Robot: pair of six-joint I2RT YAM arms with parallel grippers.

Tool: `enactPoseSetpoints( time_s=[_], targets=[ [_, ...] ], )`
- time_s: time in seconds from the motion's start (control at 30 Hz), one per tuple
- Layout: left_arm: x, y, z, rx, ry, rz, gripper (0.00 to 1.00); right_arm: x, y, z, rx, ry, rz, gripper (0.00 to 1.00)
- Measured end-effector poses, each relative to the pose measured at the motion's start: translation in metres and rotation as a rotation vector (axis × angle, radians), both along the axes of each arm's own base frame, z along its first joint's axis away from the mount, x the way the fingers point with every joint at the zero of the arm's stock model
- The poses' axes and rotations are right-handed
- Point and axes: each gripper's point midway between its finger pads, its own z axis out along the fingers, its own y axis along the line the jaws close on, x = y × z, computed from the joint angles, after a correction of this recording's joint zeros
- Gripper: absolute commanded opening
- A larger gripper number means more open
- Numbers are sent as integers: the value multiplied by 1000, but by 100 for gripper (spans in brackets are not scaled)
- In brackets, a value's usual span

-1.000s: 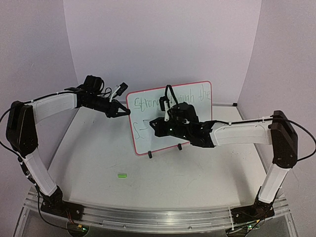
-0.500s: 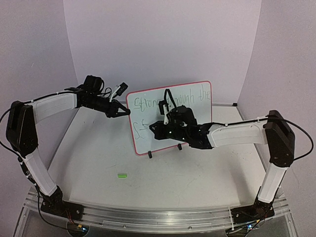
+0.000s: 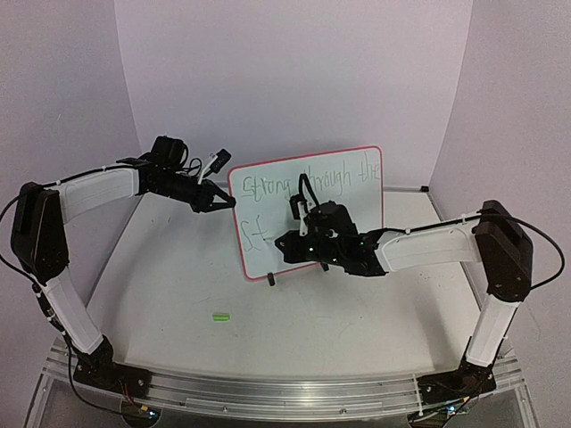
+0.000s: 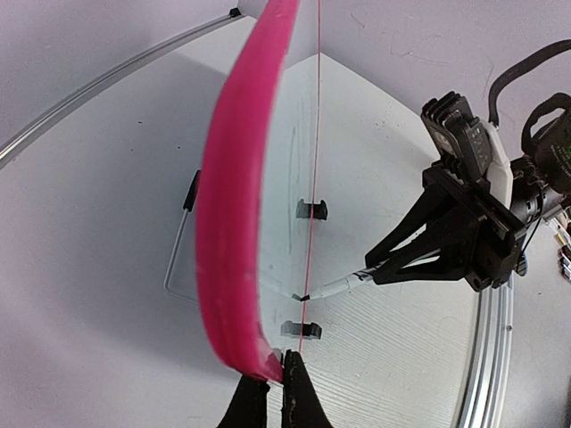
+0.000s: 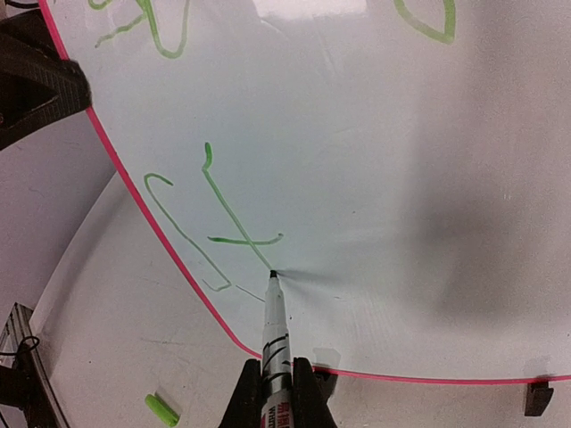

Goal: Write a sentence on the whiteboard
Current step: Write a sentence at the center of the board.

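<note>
Top view. One whiteboard (image 3: 361, 209) stands upright toward the back of the counter (image 3: 357, 330): glossy white, thin pink-red rounded frame, two black clip feet (image 3: 270, 279) under its lower edge. Green handwriting in two lines; the upper reads roughly "Strong through the", the lower has just two letters. Left end effector (image 3: 225, 203) is pressed together on the whiteboard's left edge. Right end effector (image 3: 287, 244) sits in front of the whiteboard's lower middle. One green cap (image 3: 220, 316) lies in front of the whiteboard, well apart from it.

Left wrist view. Whiteboard (image 4: 234, 205) seen edge-on; left end effector (image 4: 275, 382) pinches the pink frame. One marker (image 4: 339, 283) touches the whiteboard face with its tip.

Right wrist view. Right end effector (image 5: 275, 392) is clamped on the marker (image 5: 275, 334), tip on the whiteboard (image 5: 375, 178) at the foot of the second green letter. Cap (image 5: 161, 409) lies below the whiteboard's lower left corner.
</note>
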Motion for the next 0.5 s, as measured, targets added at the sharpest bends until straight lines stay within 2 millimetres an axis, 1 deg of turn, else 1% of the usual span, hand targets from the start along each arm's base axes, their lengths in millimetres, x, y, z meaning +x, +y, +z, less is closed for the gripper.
enactPoseSetpoints(
  time_s=[0.5],
  targets=[
    [0,0,0,0,0,0,0,-2,0,-7,-1,23,3,0]
  ],
)
